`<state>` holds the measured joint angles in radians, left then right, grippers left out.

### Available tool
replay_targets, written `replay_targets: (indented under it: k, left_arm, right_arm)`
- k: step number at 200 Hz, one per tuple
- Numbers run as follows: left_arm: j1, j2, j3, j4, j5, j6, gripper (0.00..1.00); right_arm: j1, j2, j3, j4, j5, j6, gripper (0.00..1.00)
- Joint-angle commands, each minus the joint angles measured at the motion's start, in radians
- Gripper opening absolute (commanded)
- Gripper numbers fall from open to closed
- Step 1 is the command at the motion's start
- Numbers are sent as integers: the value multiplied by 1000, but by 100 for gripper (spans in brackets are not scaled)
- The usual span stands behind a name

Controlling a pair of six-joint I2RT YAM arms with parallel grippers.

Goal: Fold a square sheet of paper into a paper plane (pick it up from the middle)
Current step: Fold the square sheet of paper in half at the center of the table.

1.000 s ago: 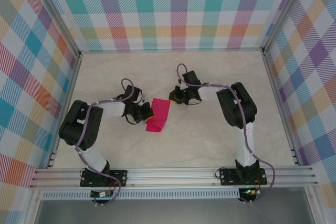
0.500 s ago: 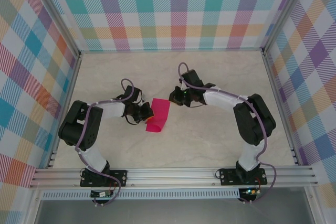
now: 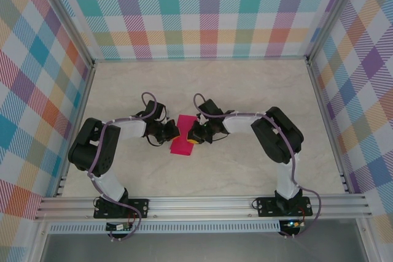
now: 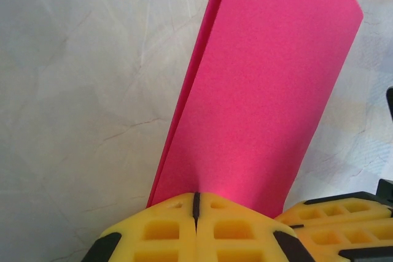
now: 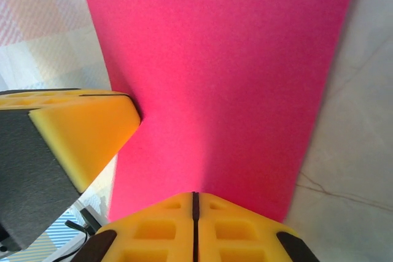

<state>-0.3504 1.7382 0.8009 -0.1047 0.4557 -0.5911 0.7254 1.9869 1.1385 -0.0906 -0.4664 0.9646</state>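
Observation:
The square sheet of paper (image 3: 181, 146) is magenta-pink and folded in two layers, lying in the middle of the table. My left gripper (image 3: 171, 133) is shut on its left edge; in the left wrist view the folded sheet (image 4: 264, 90) runs up and away from the closed yellow fingertips (image 4: 196, 197). My right gripper (image 3: 193, 135) is shut, with its tips set against the sheet's right side. In the right wrist view the pink paper (image 5: 221, 72) spreads beyond its closed tips (image 5: 195, 196), and a left finger (image 5: 80, 133) touches the sheet's left edge.
The pale marble-look table (image 3: 245, 170) is boxed in by checkered walls (image 3: 209, 16) and aluminium rails (image 3: 202, 204) along the near edge. Both arm bases sit on that rail. Bare tabletop lies behind and to the right of the grippers.
My right arm has swung left and down from behind the sheet until its shut tips rest on the paper. The left gripper and the sheet have stayed put.

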Motion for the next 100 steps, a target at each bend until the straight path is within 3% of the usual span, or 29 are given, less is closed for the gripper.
replay_targets:
  k: [1,64,100]
  left_arm:
    - [-5,98,-93,-291,-292,-19,0]
    - [-10,109,-104,-284,-318,-35,0]
    - [-10,98,-106,-283,-316,-35,0]
  right_arm:
    - [16,12,-25,-22,-27,-25,7]
    - [23,-99,-170,-102,8,-123,7]
    - [23,-174,-137,-81,2,-133,7]
